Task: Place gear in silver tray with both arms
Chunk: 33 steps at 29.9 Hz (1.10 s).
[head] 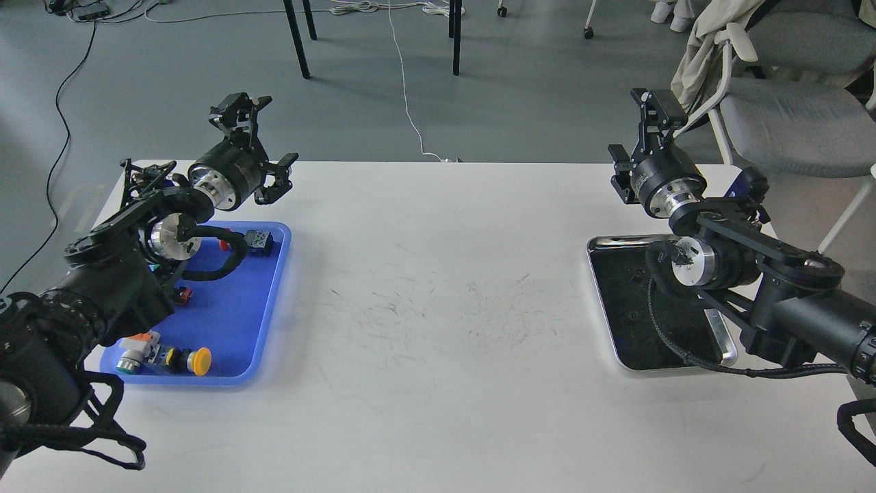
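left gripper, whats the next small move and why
Probably lower the left gripper toward the blue tray. It hangs open and empty above the tray's far end, where the small parts lie, while the silver tray across the table holds no part that I can see. The right gripper holds nothing either. Which part is the gear I cannot tell.

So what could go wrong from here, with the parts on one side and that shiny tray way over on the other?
The left pincer hangs open above the blue tray, whose parts lie small and partly hidden under the arm, so a grab might miss or slip. The silver tray lies across the table, so a part passed between arms might drop. The right arm covers much of that tray, so a part could land on its rim.
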Each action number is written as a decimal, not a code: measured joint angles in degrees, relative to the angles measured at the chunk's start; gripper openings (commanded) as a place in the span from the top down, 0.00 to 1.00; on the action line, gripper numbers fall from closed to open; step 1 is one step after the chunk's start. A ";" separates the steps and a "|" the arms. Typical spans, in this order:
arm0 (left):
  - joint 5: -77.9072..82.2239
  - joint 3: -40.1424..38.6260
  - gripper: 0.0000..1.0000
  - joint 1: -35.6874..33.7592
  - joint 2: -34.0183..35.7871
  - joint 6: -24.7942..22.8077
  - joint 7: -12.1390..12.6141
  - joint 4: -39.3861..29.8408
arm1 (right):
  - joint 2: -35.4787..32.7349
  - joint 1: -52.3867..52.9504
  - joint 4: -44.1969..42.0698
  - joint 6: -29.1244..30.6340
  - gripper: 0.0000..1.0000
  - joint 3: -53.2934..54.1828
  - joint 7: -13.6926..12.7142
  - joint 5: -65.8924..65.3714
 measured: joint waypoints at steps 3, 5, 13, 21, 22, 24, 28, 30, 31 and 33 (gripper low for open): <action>-0.05 -0.26 0.00 0.73 2.81 -1.37 2.29 -1.11 | -1.33 -1.94 0.88 2.76 0.02 2.42 -0.67 0.17; -0.05 0.00 0.00 1.45 4.33 -2.49 3.95 -2.06 | -3.73 -2.72 1.21 6.96 0.02 3.40 -1.40 0.20; -0.19 4.27 0.00 4.27 12.36 -3.32 7.30 -18.45 | -6.80 -3.14 2.56 11.79 0.02 4.01 -1.85 0.08; -0.67 4.53 0.00 4.48 17.88 -0.27 7.40 -25.76 | -8.86 -3.43 4.60 15.73 0.01 4.02 -1.30 -0.01; -0.80 4.44 0.00 4.49 18.07 0.29 7.17 -25.72 | -8.93 -3.53 4.57 16.01 0.01 4.02 -1.27 -0.01; -0.98 4.27 0.00 4.64 18.30 1.06 6.68 -24.93 | -9.00 -3.73 4.17 16.55 0.01 4.08 -1.27 -0.03; -1.06 4.09 0.00 4.90 18.32 1.49 5.51 -23.75 | -9.30 -3.92 2.85 16.96 0.01 4.31 -0.76 -0.48; -1.13 4.04 0.00 4.94 17.92 1.99 5.44 -22.23 | -9.17 -3.96 0.84 17.05 0.01 4.65 -0.23 -0.54; -1.13 4.04 0.00 4.95 17.61 2.10 5.44 -21.11 | -8.89 -4.00 -0.57 17.05 0.01 4.91 -0.08 -0.56; -1.13 3.99 0.00 4.95 16.97 2.05 5.52 -19.42 | -8.30 -4.01 -3.17 16.89 0.01 5.44 0.04 -0.55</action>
